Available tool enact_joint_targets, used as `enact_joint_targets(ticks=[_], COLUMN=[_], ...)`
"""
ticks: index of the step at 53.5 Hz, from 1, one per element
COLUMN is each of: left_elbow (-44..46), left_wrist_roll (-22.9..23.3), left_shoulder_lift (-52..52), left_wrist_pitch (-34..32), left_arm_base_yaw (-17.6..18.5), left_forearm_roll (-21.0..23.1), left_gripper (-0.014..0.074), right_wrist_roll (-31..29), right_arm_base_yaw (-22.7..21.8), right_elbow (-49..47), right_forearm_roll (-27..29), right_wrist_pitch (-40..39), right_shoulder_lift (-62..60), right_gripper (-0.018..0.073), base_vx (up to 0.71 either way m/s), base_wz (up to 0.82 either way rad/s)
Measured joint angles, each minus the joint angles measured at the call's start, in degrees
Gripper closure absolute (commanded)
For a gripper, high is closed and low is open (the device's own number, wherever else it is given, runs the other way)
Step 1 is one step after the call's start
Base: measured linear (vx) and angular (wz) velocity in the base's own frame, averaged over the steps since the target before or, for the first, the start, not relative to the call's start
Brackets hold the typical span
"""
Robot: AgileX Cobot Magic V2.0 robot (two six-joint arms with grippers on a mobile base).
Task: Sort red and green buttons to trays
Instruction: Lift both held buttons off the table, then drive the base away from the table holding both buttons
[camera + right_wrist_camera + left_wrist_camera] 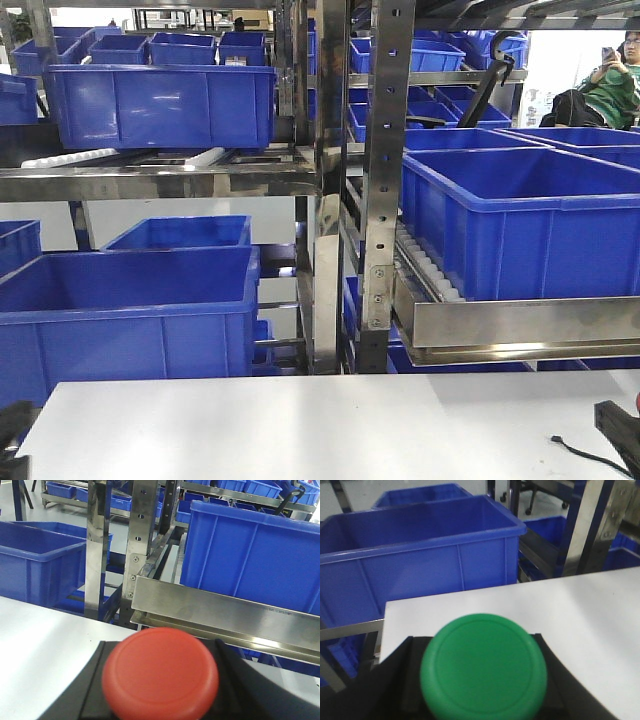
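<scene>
Green and red caps up close, one per gripper; trays out of frame

Green button (pixel 483 667) fills the near edge of the left wrist view. Its cap faces the lens and sits between the black fingers (pixel 402 680) of the left gripper (pixel 476 640). Red button (pixel 160 672) sits the same way in the right gripper (pixel 161 644). Each gripper is closed down to its button's width and has hold of it. The switch bodies and contact faces are hidden under the caps. I judge the grip from the fingers flanking each cap closely, with the white tabletop (pixel 570 610) lying below and beyond.

Why held so (judgement): with the cap up, the fingers bear on the body. That keeps the colour readable and lets each button go down upright. One colour per arm suits a sort to two places.

Front view: both grippers show only as dark corners, near left and near right. A thin black cable (pixel 575 450) lies on the tabletop beside the right one.

Trays: neither shows in any view, so the drop points cannot be fixed from here.

Beyond the far edge stand blue crates (pixel 160 105) on a steel rack (pixel 385 150); these are not targets. A person (pixel 610 90) sits far right.

Next needs (judgement): find the trays, then match each cap to its colour.
</scene>
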State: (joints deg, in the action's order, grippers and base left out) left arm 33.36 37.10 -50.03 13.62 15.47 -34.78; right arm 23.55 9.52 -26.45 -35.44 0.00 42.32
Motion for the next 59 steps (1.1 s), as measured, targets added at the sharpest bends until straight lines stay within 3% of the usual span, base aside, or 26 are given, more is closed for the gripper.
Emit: enact_joint_targets(ticks=[11,22,59], left_elbow=[0.0,0.0,0.0], left_wrist_roll=[0.0,0.0,0.0], left_shoulder_lift=[9.5,13.9,14.3], left_wrist_pitch=[9.0,12.2,12.5], left_arm_base_yaw=[0.7,0.8,0.8], left_forearm_roll=[4.4,5.4,5.6], left_gripper=[0.0595,0.0595,0.0595], right_wrist_roll=[0.0,0.0,0.0], right_arm_base_yaw=[0.0,0.0,0.0], right_elbow=[0.0,0.0,0.0], right_forearm_roll=[0.0,0.0,0.0], right_wrist_pitch=[0.0,0.0,0.0], right_shoulder_lift=[0.0,0.0,0.0], right_gripper=[0.0568,0.0568,0.0568], base_vx=[0.00,0.00,0.00], base_wz=[0.00,0.00,0.01])
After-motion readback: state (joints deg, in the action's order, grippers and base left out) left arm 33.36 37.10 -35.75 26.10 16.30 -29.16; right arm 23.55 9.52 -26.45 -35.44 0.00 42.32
